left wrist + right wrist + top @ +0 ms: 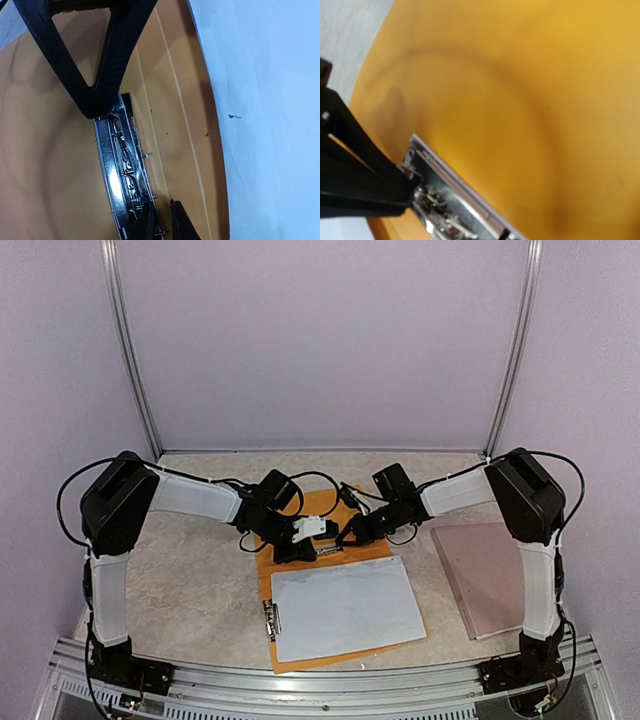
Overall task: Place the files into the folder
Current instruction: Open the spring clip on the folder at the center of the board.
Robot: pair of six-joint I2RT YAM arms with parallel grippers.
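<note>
Surroundings: pale marbled table [190, 580] enclosed by lilac walls. A flat pinkish-brown board [490, 575] lies at the right, well apart from the folder and partly under the right arm. Black cables [318, 480] loop above the far part of the work area, and both wrists hang over the folder's far half, hiding most of it from above.

The flat orange-yellow document folder [264, 575] lies open at table centre. The loose white paper sheets [345, 605] rest on its near half, slightly askew, with orange showing along their left and near edges. A long chrome metal clip [122, 175] sits on the orange surface beside the sheets' far edge, with a bare orange strip between.

Left gripper [300, 550]: fingers are slightly apart and the tip touches one end of the clip. Whether any metal is pinched cannot be told.

Right gripper [347, 537]: closed, with its tip against the clip's opposite end, facing the left gripper.
</note>
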